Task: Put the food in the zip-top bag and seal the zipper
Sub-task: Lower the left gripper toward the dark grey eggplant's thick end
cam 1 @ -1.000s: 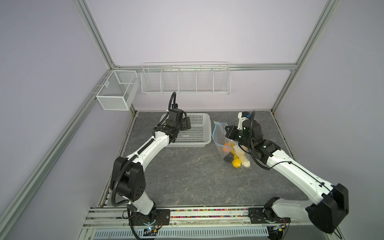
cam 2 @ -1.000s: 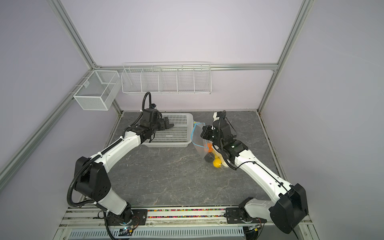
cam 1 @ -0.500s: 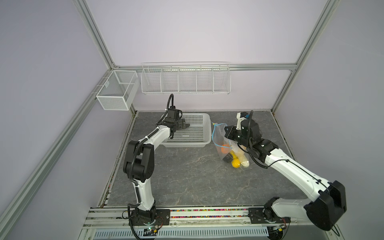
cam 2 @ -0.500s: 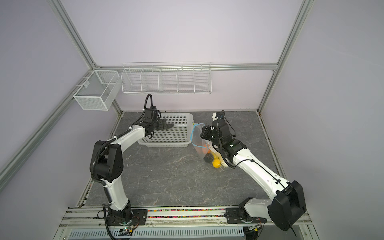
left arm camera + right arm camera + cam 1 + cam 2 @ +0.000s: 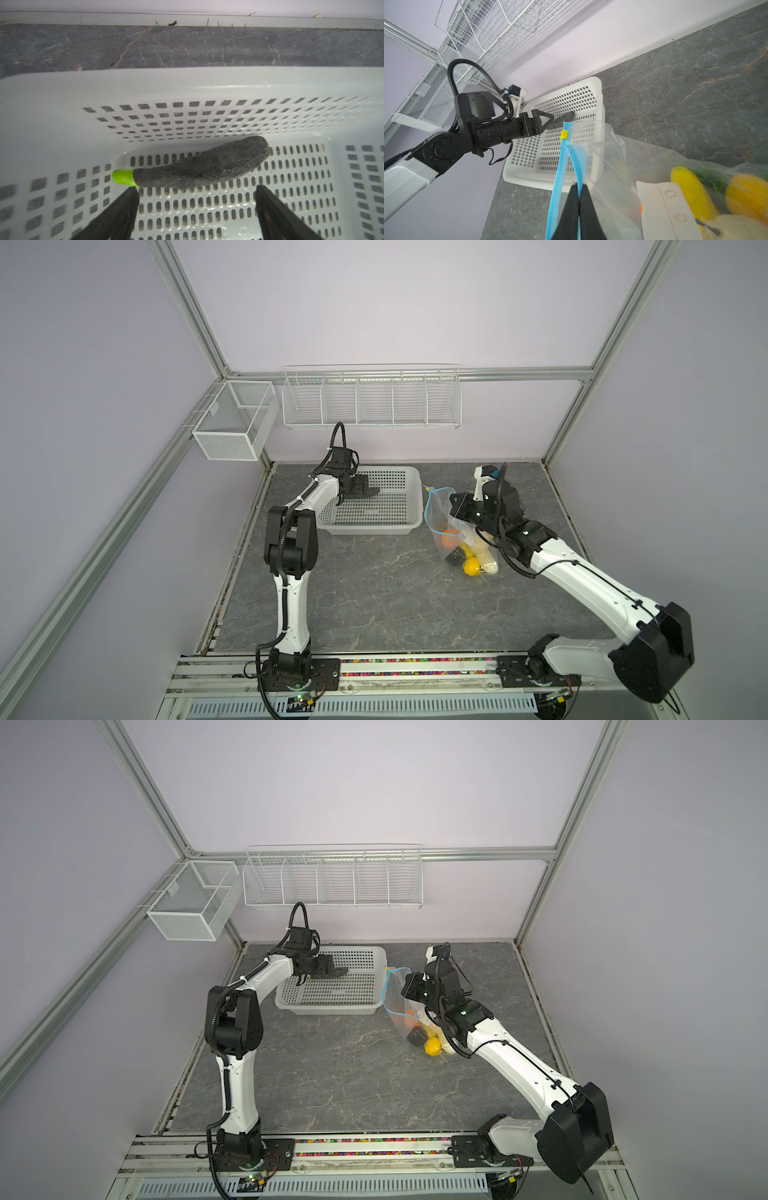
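A: What colour is the piece [image 5: 207, 164] in the white, hole-patterned basket [image 5: 52, 116]?
B: Charcoal black, lime-green tip. The zipper [image 5: 559, 166] is light blue, its slider [image 5: 564, 134] yellow; worktop [image 5: 374, 593] grey, pale-veined.

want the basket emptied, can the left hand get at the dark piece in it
Probably yes: the left hand is open right by the dark piece, alone in the basket, nothing between.

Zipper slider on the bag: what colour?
Yellow slider on the light-blue zipper; shows best in the right wrist view.
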You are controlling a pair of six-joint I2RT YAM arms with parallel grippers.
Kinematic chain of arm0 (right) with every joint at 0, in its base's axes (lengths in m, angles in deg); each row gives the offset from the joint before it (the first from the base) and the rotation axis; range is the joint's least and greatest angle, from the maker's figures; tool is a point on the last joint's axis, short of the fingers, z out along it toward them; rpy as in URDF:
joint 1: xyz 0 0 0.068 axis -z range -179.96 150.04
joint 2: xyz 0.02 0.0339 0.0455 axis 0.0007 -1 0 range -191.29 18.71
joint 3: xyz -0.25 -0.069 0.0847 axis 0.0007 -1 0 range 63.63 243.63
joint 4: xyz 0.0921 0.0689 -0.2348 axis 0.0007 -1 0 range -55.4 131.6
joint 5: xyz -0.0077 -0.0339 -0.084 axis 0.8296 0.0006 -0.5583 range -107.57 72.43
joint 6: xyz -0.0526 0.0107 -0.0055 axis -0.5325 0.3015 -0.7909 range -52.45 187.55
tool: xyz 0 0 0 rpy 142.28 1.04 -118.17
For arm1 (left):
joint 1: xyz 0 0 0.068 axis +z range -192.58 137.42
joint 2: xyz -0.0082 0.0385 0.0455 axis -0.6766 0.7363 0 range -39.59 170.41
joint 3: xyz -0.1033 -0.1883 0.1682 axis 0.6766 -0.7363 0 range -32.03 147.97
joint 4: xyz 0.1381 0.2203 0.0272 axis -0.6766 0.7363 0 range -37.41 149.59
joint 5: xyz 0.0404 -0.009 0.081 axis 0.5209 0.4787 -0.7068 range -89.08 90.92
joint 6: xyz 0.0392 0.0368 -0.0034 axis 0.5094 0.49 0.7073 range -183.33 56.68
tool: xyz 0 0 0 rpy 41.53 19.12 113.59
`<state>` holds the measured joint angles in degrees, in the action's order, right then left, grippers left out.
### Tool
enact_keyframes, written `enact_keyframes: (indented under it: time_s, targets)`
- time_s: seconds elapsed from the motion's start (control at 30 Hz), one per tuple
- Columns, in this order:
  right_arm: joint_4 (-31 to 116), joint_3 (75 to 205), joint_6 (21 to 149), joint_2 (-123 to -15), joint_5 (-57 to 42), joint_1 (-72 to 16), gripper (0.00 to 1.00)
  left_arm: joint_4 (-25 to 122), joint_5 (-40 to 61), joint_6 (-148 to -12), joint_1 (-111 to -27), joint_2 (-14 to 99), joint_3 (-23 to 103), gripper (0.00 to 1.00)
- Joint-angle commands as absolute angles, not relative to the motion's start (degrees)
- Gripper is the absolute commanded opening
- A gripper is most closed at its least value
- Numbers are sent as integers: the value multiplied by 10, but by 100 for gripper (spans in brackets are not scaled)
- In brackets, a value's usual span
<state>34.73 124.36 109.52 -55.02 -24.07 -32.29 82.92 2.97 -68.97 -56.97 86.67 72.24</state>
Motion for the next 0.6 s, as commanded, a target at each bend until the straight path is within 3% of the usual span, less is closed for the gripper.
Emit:
enact_keyframes:
  time_s: [0.0,0.57]
  targets:
    - [354,1237,1092,-534,-251,-320,6,873,40,-671,-564,886,756,88]
    - [352,1237,1098,-534,-249,-319,6,902,93,-672,-561,950,824,88]
